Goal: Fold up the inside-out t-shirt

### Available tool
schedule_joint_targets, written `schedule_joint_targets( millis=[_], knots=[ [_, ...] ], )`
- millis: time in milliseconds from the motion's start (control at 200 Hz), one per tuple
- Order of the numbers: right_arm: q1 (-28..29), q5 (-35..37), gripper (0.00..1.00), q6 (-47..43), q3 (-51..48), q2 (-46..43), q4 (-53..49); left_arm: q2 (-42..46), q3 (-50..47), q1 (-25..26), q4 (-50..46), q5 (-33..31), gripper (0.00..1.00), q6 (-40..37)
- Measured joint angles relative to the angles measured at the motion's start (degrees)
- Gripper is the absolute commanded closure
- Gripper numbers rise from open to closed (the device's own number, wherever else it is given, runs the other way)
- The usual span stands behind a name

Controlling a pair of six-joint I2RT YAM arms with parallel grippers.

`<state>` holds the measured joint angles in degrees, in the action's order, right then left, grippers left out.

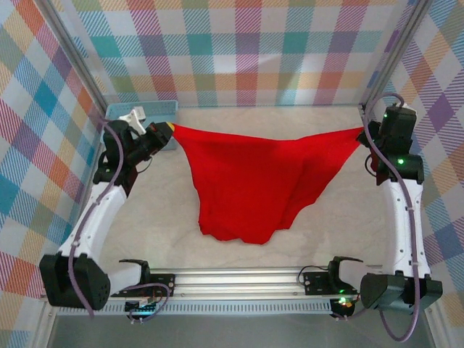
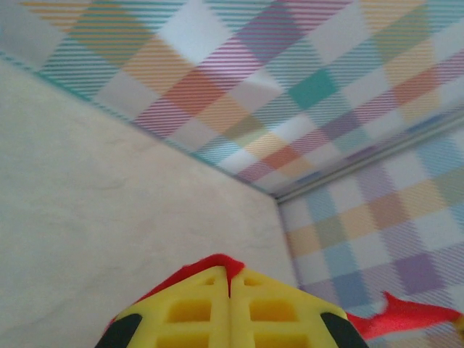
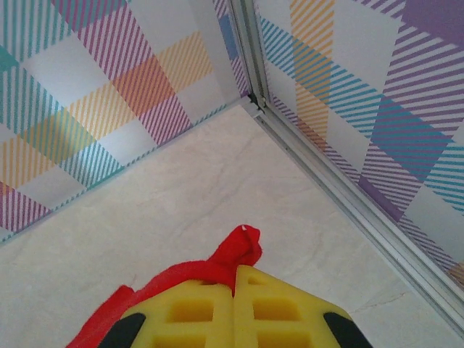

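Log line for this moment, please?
left pincer: shut on t-shirt edge | right pincer: shut on opposite edge | t-shirt: red, stretched between both, middle sagging toward table | fold: not started

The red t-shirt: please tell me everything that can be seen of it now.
The t-shirt is plain bright red cloth, soft and creased, with no print visible. It is held up by its two ends: the left gripper is shut on one, the right gripper on the other, a red tuft poking out of each. Its top edge sags between them, and the body hangs in folds, narrowing to a lower end that seems to rest on the pale table.
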<state>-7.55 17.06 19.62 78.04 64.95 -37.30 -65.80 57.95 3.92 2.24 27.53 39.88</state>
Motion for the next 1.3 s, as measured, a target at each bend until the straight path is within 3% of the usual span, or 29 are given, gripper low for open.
schedule_joint_targets(
  millis=[195, 330, 530, 665, 850, 950, 1090, 1300],
  knots=[
    [-0.04, -3.41, 1.00, 0.04, 0.04, -0.07, -0.07, 6.01, -0.11, 0.20, 4.94, 4.98, 1.00, 4.11],
    [-0.04, -6.67, 1.00, 0.11, 0.04, 0.87, -0.20, 7.76, -0.11, 0.83, 4.04, 6.38, 1.00, 4.07],
    [-0.48, -4.52, 1.00, 1.44, 0.02, 1.68, -3.48, 7.96, -0.02, 1.27, -1.70, 5.18, 1.00, -0.24],
    [-0.63, -5.14, 1.00, 1.84, -0.59, 0.98, -3.98, 2.05, -0.04, 1.27, -7.15, 0.09, 1.00, -3.91],
    [0.81, -10.19, 1.00, 1.77, -3.87, -0.83, -3.72, -14.80, -0.07, 1.27, -10.95, -5.81, 0.99, -6.14],
    [2.58, -11.82, 1.00, 1.31, -5.38, -1.70, -3.98, -20.72, -0.50, 1.27, -11.63, -8.22, 0.91, -6.64],
    [3.69, -13.77, 1.00, 0.46, -5.46, -4.07, -4.11, -22.29, -1.95, 1.27, -11.80, -11.26, 0.83, -6.75],
    [7.78, -15.69, 1.00, -1.07, -4.22, -7.56, -4.39, -21.88, -4.81, 1.68, -11.74, -13.53, 0.48, -5.66]
  ],
)
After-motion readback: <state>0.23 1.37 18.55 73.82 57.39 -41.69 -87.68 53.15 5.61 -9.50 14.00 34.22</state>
